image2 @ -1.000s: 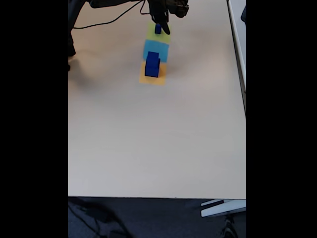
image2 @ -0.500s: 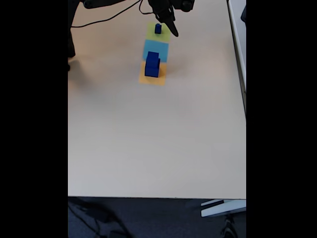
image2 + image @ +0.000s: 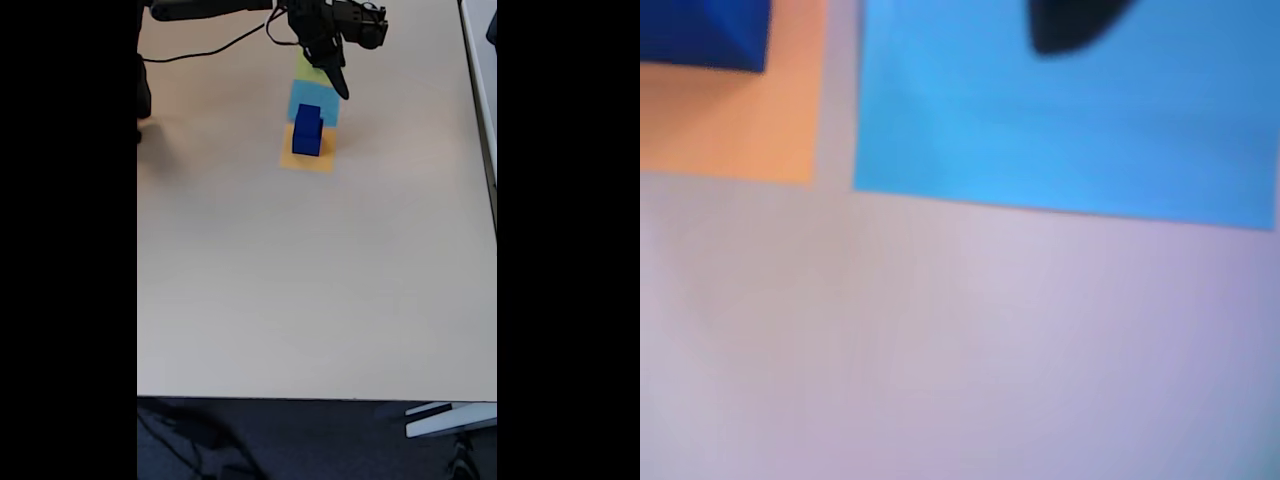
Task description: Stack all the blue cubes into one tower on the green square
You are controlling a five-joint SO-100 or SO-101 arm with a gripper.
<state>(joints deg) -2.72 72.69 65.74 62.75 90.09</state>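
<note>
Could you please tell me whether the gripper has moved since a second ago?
Yes. In the fixed view the gripper has shifted down the picture, from over the green square to the light-blue square.

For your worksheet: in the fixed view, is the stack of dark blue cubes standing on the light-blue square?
No: the blue cubes stand stacked on the orange square, their top merely overlapping the light-blue square behind in that view.
</note>
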